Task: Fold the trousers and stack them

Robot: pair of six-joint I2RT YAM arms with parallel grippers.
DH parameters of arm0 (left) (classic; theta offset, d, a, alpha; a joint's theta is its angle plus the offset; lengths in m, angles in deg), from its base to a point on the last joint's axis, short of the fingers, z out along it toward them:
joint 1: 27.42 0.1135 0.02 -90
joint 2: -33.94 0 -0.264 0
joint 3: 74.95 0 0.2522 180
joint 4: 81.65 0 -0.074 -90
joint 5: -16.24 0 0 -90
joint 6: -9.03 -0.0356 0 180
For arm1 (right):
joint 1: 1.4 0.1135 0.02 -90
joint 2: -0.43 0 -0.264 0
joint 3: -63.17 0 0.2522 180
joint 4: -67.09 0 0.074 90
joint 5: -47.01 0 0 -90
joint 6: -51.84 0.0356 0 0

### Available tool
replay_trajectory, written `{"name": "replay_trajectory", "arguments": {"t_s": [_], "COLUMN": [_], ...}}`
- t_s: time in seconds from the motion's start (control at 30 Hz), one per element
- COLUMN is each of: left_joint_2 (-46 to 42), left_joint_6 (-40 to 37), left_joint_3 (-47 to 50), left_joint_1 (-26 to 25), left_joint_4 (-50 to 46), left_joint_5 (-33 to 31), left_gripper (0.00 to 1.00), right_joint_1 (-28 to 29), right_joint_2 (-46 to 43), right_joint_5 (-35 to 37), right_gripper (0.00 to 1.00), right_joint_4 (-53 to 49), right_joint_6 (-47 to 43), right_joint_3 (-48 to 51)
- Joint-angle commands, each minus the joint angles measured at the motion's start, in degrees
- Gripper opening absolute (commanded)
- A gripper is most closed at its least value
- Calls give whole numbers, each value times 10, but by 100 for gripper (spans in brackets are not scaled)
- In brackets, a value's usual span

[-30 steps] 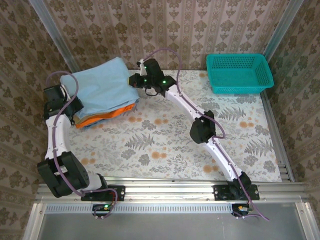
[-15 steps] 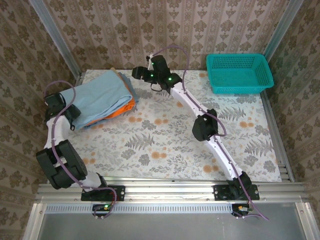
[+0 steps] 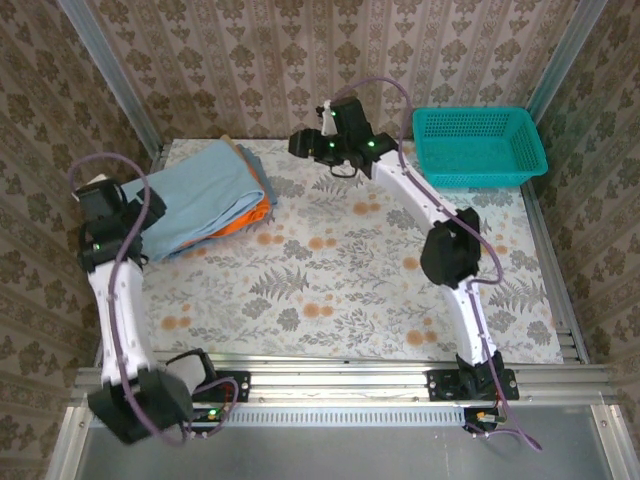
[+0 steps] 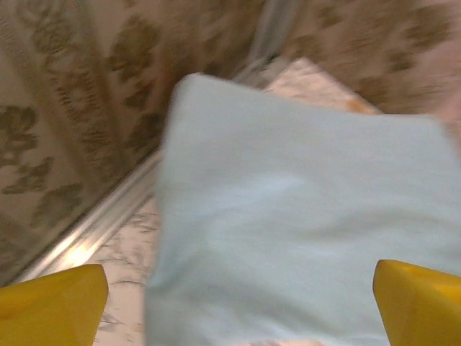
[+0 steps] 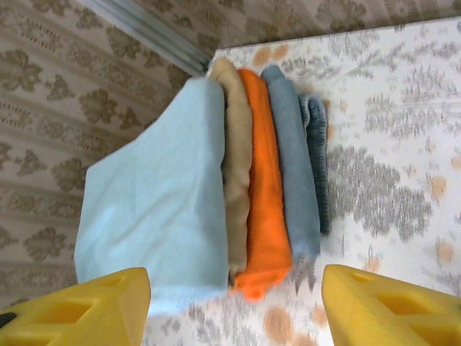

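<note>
Flowery tabletop [image 3: 330, 290], brown patterned wallpaper all round, that's the setup. My left hand [image 4: 238, 306] is spread wide with nothing in it, yellow fingertips out at either side, sitting close by the left edge of the clothes pile. My right hand [image 5: 234, 303] is partly open and empty too, up over the back of the tabletop, apart from the pile.

The trousers [image 3: 200, 185] are folded and lying on top of that pile in the back left corner, over a tan garment [image 5: 234, 173], an orange garment [image 5: 263, 194] and a couple of grey-blue ones [image 5: 295, 166] underneath. Teal basket [image 3: 478, 147] is over in the back right corner.
</note>
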Motion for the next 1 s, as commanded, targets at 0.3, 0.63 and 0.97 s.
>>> {"name": "replay_trajectory", "arguments": {"t_s": [0.3, 0.63, 0.97], "left_joint_2": [-136, 70, 301], "left_joint_6": [262, 247, 261], "left_joint_3": [350, 358, 256], "left_joint_1": [-317, -81, -51], "left_joint_4": [90, 316, 393], "left_joint_5": [-189, -63, -30], "left_gripper": [42, 0, 0], "right_joint_1": [-23, -37, -71], "right_joint_2": [-311, -388, -418], "right_joint_5": [11, -8, -6], "right_gripper": [67, 67, 67], "right_joint_4": [185, 207, 187], "right_joint_6": [29, 33, 25], "right_joint_3": [490, 633, 632]}}
